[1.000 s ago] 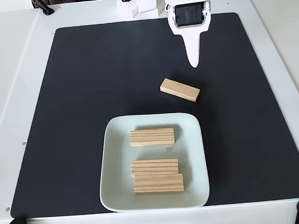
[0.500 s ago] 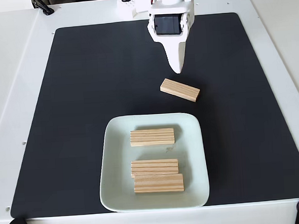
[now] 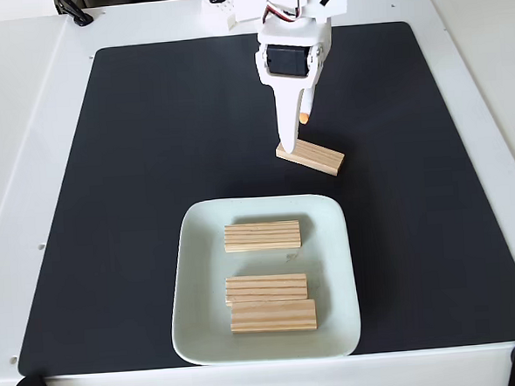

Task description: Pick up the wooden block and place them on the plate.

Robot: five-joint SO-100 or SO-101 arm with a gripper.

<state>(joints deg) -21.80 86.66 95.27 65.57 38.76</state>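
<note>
A black mat point(image 3: 151, 164) covers the evenly lit white table point(image 3: 26, 128).

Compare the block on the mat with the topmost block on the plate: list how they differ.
The mat block lies on the black mat; the topmost plate block rests inside the plate.
The mat block sits angled; the plate block lies level across the fixed view.
The gripper reaches the mat block's left end; the plate block has nothing near it.
Both are similar tan wooden blocks.
</note>
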